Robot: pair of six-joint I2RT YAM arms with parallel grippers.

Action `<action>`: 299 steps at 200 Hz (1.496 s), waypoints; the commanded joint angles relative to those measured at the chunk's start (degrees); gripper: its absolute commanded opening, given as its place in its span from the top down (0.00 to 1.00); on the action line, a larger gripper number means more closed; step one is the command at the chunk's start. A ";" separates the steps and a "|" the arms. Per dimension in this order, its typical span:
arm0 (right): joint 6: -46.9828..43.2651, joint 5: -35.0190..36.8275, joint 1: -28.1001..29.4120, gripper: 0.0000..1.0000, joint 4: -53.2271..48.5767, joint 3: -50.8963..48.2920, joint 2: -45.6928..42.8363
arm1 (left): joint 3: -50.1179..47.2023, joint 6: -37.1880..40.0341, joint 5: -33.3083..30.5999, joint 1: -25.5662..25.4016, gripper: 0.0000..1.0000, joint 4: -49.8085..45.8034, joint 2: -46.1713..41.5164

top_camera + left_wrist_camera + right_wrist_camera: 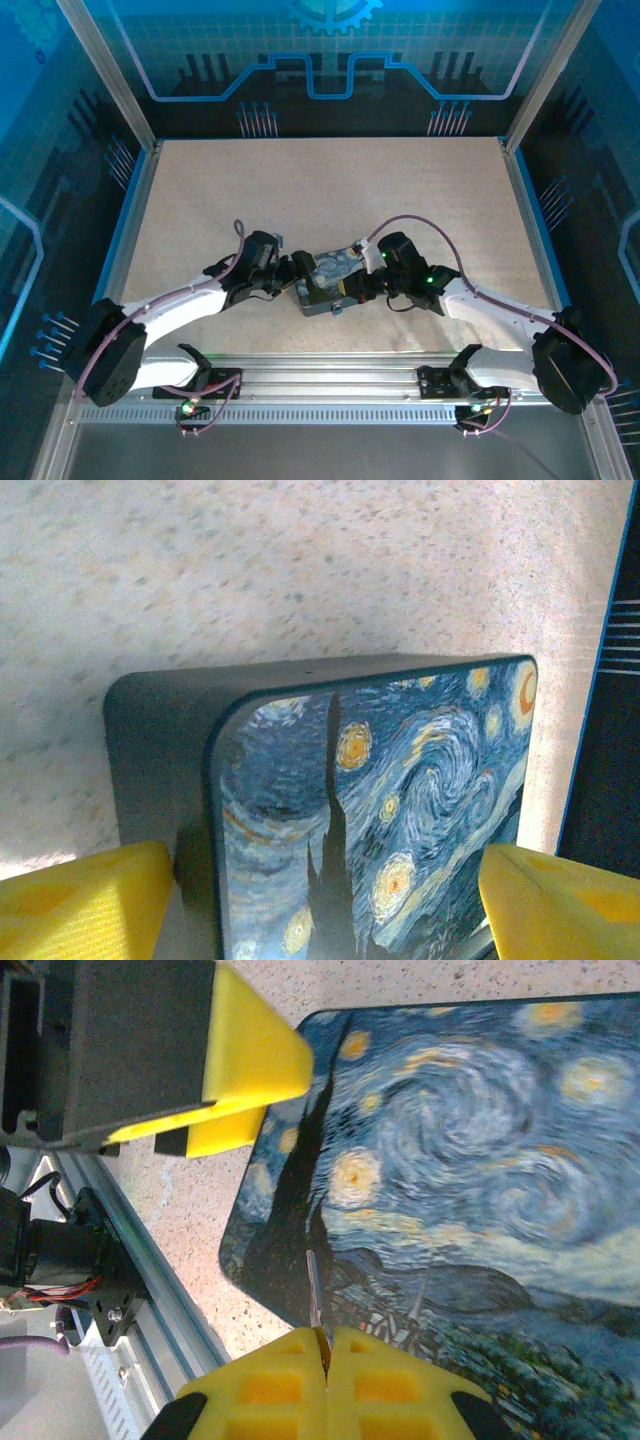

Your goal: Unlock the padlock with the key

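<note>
rail (330, 375) runs along the near bench (330, 190) edge. both arms reach in from it and meet mid-bench at the tin (328, 272), left tool (290, 278) on its left end, right tool (358, 288) on its right.

right tool (325, 1345) is closed, yellow pads pressed together on the key (314, 1290). the key is a thin dark sliver sticking out from between the tips, over the painted lid of the tin (480, 1160) near its corner. can't tell if the key touches the lid.

left tool (320, 870) is open, fingers (80, 905) spread wide with the tin (400, 810) between them. contact with the tin is unclear. from the right wrist, one left finger (250, 1050) sits just beside the tin's edge.

tin lies flat, starry-night lid up. speckled bench runs on behind it to the back wall.
</note>
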 commanded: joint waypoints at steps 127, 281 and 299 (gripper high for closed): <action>2.20 -9.61 -10.83 0.96 5.21 -5.32 -2.29 | 10.37 18.45 -2.12 1.75 0.18 -5.11 0.44; 0.84 -11.29 -15.65 0.96 6.85 -7.16 4.53 | -4.39 4.30 -6.29 -20.82 0.22 5.78 -3.76; 0.84 -11.25 -15.65 0.96 6.75 -7.18 5.71 | -4.02 4.58 -7.59 -20.49 0.21 6.95 -1.94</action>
